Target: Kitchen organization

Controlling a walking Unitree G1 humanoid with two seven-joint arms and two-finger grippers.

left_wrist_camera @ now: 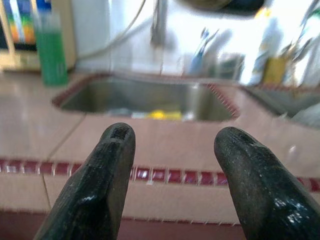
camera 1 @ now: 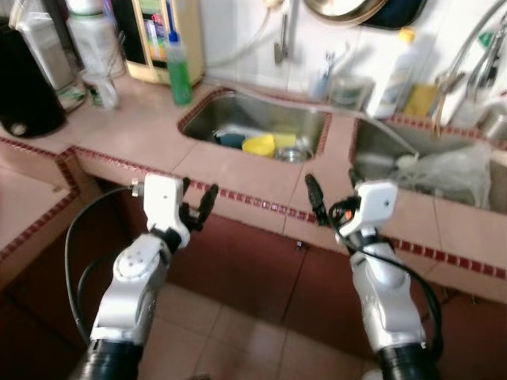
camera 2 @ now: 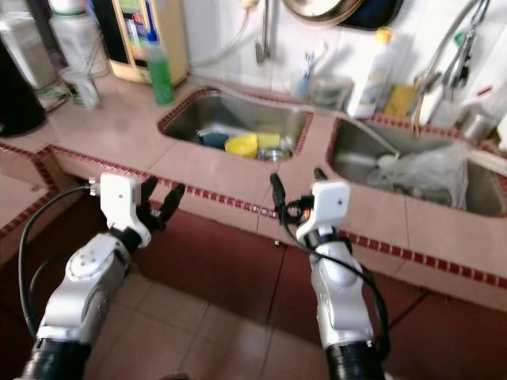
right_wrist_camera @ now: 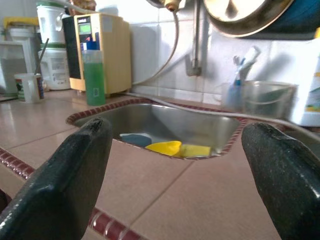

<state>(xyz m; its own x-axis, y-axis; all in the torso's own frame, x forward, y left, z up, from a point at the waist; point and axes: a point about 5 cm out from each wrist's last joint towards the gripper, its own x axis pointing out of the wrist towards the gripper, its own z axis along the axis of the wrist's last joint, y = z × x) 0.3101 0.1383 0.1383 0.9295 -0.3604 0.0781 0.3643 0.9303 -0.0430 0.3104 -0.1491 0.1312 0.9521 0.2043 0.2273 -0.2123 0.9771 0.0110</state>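
Both arms were raised before the tiled surface (camera 1: 238,170), short of its red-trimmed front edge. The left gripper (camera 1: 198,204) held its black fingers (left_wrist_camera: 102,180) spread wide with nothing between them, aimed toward the left sink (camera 1: 313,134). The right gripper (camera 1: 333,194) also had its fingers (right_wrist_camera: 75,170) parted wide and empty, just to the right of that sink's front corner. Inside the left sink lay a yellow bowl-like item (camera 1: 259,144), a blue item (camera 1: 230,139) touching or just beside it, and a yellow sponge (right_wrist_camera: 196,150). Behind the sink's left rear corner stood a green soap bottle (camera 1: 178,70), with a cream appliance (camera 1: 162,36) just behind it. To the right of the sink, a second basin (camera 1: 380,150) held a crumpled plastic bag (camera 1: 447,170). A white bottle (camera 1: 394,75) stood behind, between the two basins.
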